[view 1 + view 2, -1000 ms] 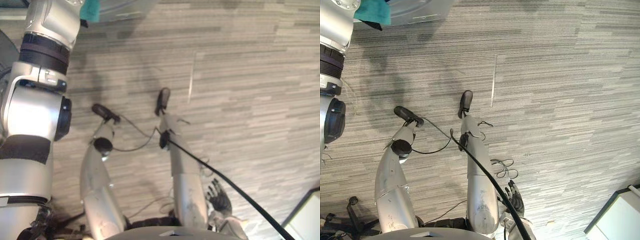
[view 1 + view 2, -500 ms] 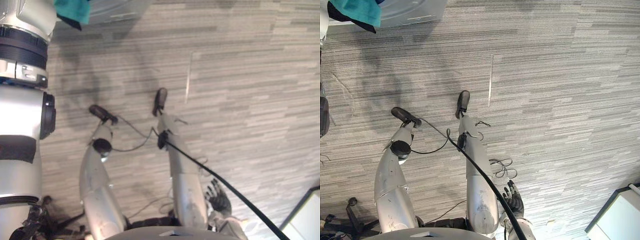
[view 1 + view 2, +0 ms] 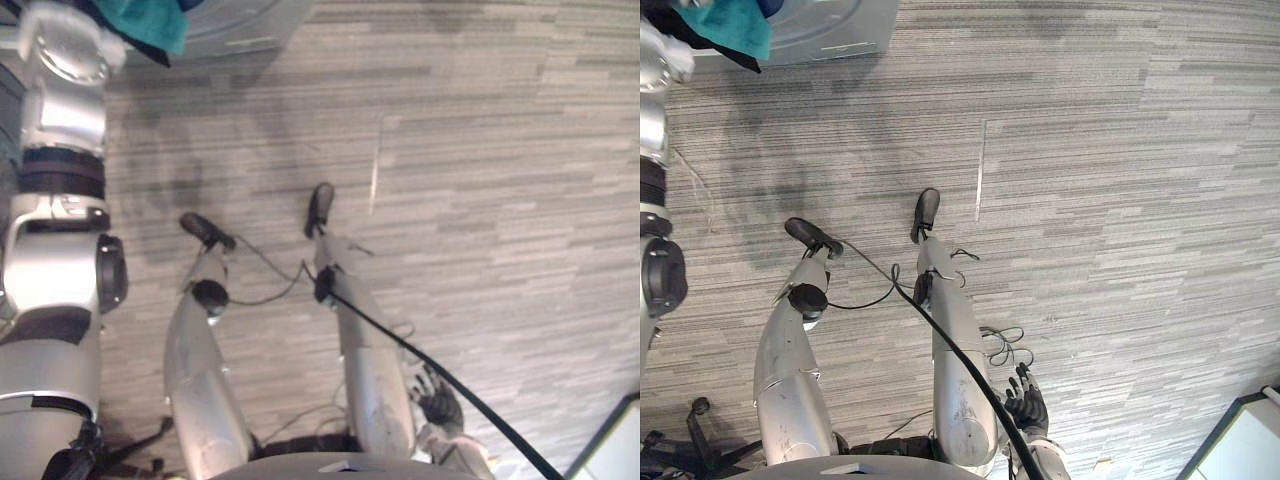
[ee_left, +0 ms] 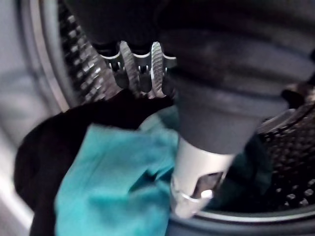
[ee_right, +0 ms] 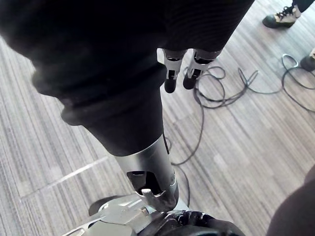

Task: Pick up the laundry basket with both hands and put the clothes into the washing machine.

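Note:
The grey washing machine [image 3: 840,25] stands at the far left of the floor. A teal cloth [image 3: 735,25] and a dark garment hang at its mouth. My left arm reaches up to that mouth. In the left wrist view my left hand [image 4: 216,98] is inside the perforated drum [image 4: 83,73], with the teal cloth [image 4: 113,187] and a black cloth [image 4: 44,147] bunched right under it. My right hand [image 3: 1025,405] hangs by my right side, open, with nothing in it.
A white box or cabinet [image 3: 1240,450] stands at the lower right. A chair caster [image 3: 698,408] shows at the lower left. A person's shoes [image 5: 280,17] stand on the striped grey floor beyond my right hand.
My left arm has drawn back at the machine's mouth, where the teal cloth stays. The right hand still hangs in the same place.

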You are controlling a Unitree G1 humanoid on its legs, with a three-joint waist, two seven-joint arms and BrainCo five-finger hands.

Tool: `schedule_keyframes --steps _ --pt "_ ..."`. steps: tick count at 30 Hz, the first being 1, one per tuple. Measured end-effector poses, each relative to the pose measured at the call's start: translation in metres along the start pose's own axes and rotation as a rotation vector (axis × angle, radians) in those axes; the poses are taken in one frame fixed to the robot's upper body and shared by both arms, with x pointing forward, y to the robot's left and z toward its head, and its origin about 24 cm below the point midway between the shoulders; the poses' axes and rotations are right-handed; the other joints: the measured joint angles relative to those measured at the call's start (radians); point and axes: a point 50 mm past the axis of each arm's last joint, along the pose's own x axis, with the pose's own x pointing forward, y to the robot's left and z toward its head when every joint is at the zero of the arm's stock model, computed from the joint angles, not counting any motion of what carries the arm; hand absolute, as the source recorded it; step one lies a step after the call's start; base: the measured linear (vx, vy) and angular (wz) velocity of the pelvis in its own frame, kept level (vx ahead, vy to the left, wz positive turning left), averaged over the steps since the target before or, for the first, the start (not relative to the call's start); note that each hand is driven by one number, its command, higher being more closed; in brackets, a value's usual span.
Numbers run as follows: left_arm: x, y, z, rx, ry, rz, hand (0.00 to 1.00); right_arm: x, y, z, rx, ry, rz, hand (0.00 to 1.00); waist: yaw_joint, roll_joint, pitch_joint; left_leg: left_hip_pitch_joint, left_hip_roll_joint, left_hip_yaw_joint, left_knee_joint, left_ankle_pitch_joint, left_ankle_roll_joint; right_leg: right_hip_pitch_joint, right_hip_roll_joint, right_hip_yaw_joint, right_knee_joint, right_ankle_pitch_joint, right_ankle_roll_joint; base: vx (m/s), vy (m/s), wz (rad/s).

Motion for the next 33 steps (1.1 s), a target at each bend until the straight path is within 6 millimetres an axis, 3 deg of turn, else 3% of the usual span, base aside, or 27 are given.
schedule_keyframes --steps 7,11,13,14,15,16,17,18,20,24,26,29,33 --pt "-0.024 -0.030 -0.038 -0.203 0.077 -0.159 0.00 0.000 -0.002 0.001 0.001 0.000 -0.007 0.00 0.001 0.000 -0.001 0.030 0.017 -0.002 0.020 -0.005 -0.001 0.035 0.010 0.000 0.000 0.003 -0.004 0.00 -0.041 -0.04" --pt "-0.062 -0.047 -0.067 -0.263 0.096 -0.170 0.00 0.000 -0.002 0.001 0.005 -0.004 -0.013 0.00 0.004 0.000 -0.001 0.062 0.018 -0.002 0.017 -0.005 -0.002 0.063 0.011 -0.001 0.005 -0.003 -0.009 0.00 -0.044 0.01" --pt "-0.101 -0.063 -0.083 -0.344 0.117 -0.174 0.00 0.001 0.000 0.014 0.062 -0.081 0.002 0.00 0.010 0.000 -0.002 0.097 0.017 -0.001 0.027 -0.002 -0.005 0.088 0.006 -0.002 0.033 -0.020 -0.023 0.02 -0.038 0.07" --pt "-0.128 -0.073 -0.093 -0.396 0.149 -0.173 0.00 0.003 0.019 0.035 0.102 -0.205 0.085 0.00 0.013 -0.001 -0.006 0.124 0.018 -0.004 0.028 -0.003 -0.006 0.107 0.003 -0.003 0.055 -0.037 -0.026 0.02 -0.031 0.07" --pt "-0.143 -0.080 -0.098 -0.427 0.177 -0.179 0.00 0.007 0.031 0.047 0.121 -0.267 0.133 0.00 0.018 0.000 -0.026 0.127 0.018 -0.006 0.028 -0.004 -0.009 0.106 0.002 -0.004 0.068 -0.049 -0.029 0.02 -0.055 0.08" --pt "-0.181 -0.099 -0.111 -0.489 0.267 -0.213 0.00 0.019 0.058 0.067 0.149 -0.364 0.235 0.00 0.036 0.001 -0.084 0.133 0.020 -0.012 0.024 -0.007 -0.019 0.105 0.002 -0.008 0.089 -0.073 -0.035 0.02 -0.058 0.07" --pt "-0.195 -0.107 -0.115 -0.507 0.301 -0.232 0.00 0.022 0.066 0.073 0.154 -0.383 0.266 0.00 0.047 0.003 -0.102 0.141 0.019 -0.015 0.019 -0.009 -0.023 0.109 0.000 -0.011 0.098 -0.083 -0.032 0.04 -0.070 0.20" --pt "-0.222 -0.119 -0.124 -0.529 0.374 -0.271 0.00 0.026 0.075 0.081 0.157 -0.410 0.298 0.00 0.067 0.013 -0.120 0.168 0.015 -0.025 0.016 -0.008 -0.025 0.137 -0.004 -0.022 0.115 -0.102 -0.035 0.05 -0.054 0.29" --pt "-0.259 -0.125 -0.141 -0.536 0.489 -0.301 0.00 0.029 0.077 0.078 0.132 -0.398 0.296 0.00 0.080 0.013 -0.132 0.232 0.014 -0.035 0.016 -0.002 -0.034 0.192 -0.014 -0.031 0.156 -0.133 -0.041 0.07 -0.042 0.30" --pt "-0.331 -0.120 -0.173 -0.518 0.714 -0.373 0.00 0.033 0.060 0.047 0.081 -0.256 0.217 0.00 0.084 0.012 -0.201 0.380 -0.016 -0.050 0.005 -0.017 -0.053 0.317 -0.046 -0.038 0.222 -0.204 -0.028 0.11 -0.007 0.20" --pt "-0.352 -0.119 -0.184 -0.532 0.795 -0.391 0.00 0.035 0.055 0.036 0.065 -0.205 0.193 0.00 0.090 0.013 -0.204 0.479 -0.027 -0.050 -0.018 -0.018 -0.056 0.414 -0.050 -0.044 0.223 -0.219 -0.023 0.14 -0.013 0.14" --pt "-0.395 -0.114 -0.199 -0.532 0.951 -0.416 0.00 0.034 0.036 0.013 0.023 -0.113 0.116 0.00 0.098 0.011 -0.293 0.584 -0.082 -0.068 -0.143 0.026 -0.069 0.523 -0.060 -0.081 0.166 -0.229 -0.014 0.06 -0.030 0.33" --pt "-0.409 -0.102 -0.206 -0.530 1.009 -0.370 0.00 0.032 0.011 -0.008 -0.028 -0.013 0.011 0.00 0.107 0.012 -0.341 0.679 -0.139 -0.108 -0.274 0.064 -0.082 0.629 -0.082 -0.137 0.127 -0.248 -0.009 0.06 -0.024 0.49"
